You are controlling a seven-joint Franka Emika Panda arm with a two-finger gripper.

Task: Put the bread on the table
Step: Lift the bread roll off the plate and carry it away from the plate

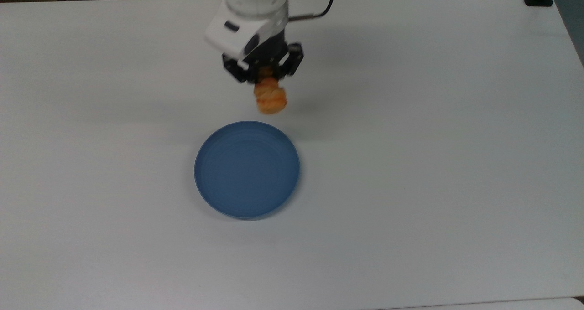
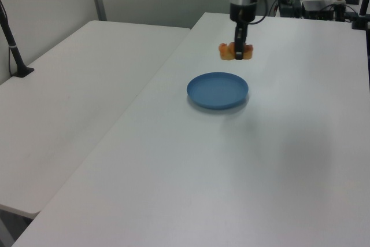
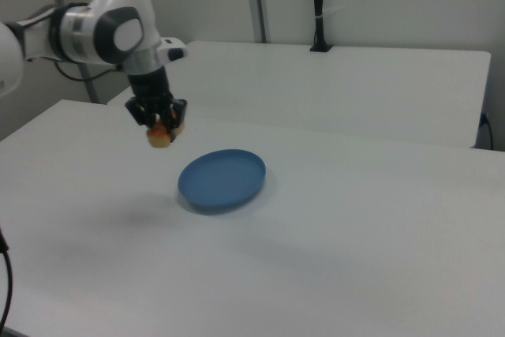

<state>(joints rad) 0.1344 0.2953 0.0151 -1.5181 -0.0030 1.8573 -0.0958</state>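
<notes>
Golden-orange bread [image 1: 271,99], plain blue plate [image 1: 247,169], white table [image 1: 433,141].
</notes>
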